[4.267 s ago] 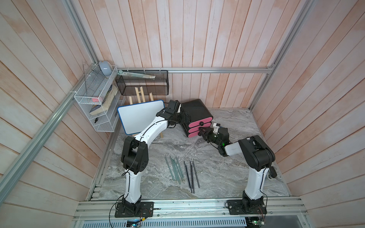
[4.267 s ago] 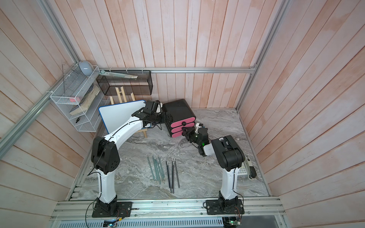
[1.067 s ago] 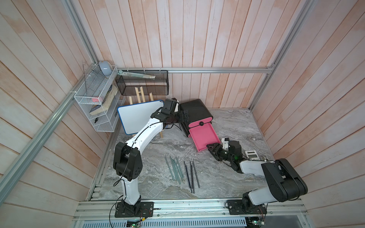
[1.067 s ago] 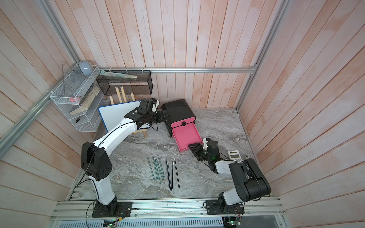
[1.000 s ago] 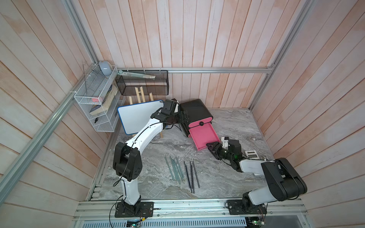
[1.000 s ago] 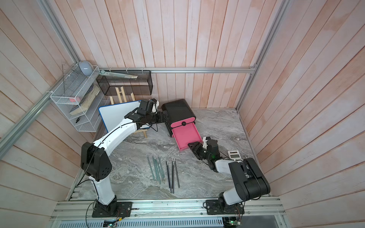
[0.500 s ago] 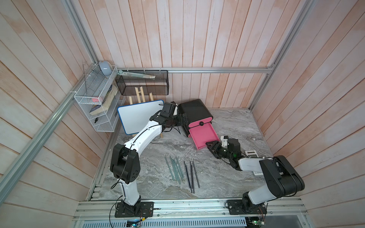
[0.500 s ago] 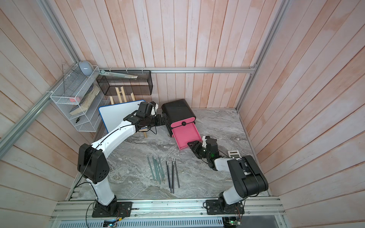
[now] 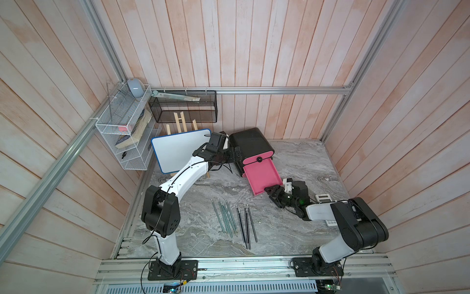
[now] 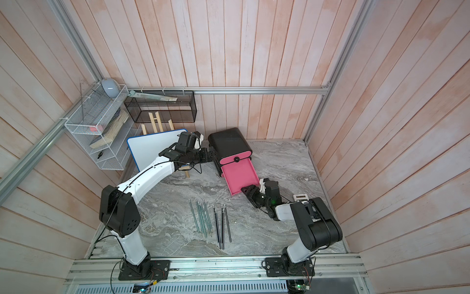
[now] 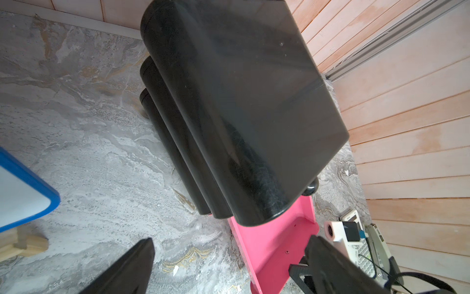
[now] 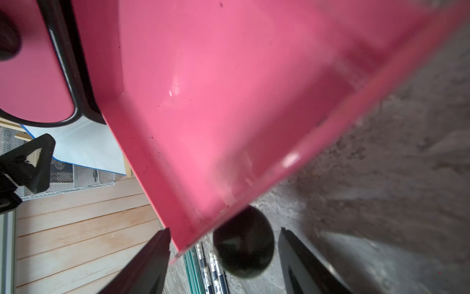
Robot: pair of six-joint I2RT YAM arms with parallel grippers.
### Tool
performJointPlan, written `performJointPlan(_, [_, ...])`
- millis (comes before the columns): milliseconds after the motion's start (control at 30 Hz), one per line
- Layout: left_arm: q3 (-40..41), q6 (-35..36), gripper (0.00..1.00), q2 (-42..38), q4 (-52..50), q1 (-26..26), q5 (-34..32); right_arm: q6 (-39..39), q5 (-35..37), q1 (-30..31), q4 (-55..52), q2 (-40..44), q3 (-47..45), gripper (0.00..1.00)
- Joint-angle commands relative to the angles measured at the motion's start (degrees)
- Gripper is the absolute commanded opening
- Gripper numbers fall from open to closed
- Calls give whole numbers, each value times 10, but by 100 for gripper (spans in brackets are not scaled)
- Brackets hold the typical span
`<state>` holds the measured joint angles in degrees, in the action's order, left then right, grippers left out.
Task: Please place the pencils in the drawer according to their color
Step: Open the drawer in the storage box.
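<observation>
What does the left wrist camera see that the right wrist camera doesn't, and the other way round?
Only the left wrist view: the cabinet's black top and rounded side, and a calculator near the wall.
Only the right wrist view: the pulled-out tray's knob between open jaws that don't touch it, teal and dark pencils on the table, and a wire shelf.
Both: the pink tray, the whiteboard and the marble table.

Pencils in front of drawer tray
</observation>
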<state>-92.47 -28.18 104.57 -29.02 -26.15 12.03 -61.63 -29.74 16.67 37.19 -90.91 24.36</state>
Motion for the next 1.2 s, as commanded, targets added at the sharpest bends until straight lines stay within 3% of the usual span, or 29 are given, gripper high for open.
performJointPlan(0, [11,-2,100,-25,13,2,9,15,-14,-2,-4,-5,0,73])
performJointPlan(233, [13,-1,100,-33,12,2,11,40,-24,-2,-52,68,-17,74])
performJointPlan(400, [45,-4,100,-61,15,2,18,94,-17,0,-173,168,-18,72])
performJointPlan(600, [141,-18,100,-131,20,-1,24,162,19,28,-353,247,7,67])
performJointPlan(967, [341,-82,100,-252,62,-24,27,186,191,240,-503,202,88,55])
performJointPlan(1167, [385,-106,100,-274,85,-30,26,199,252,322,-547,129,149,50])
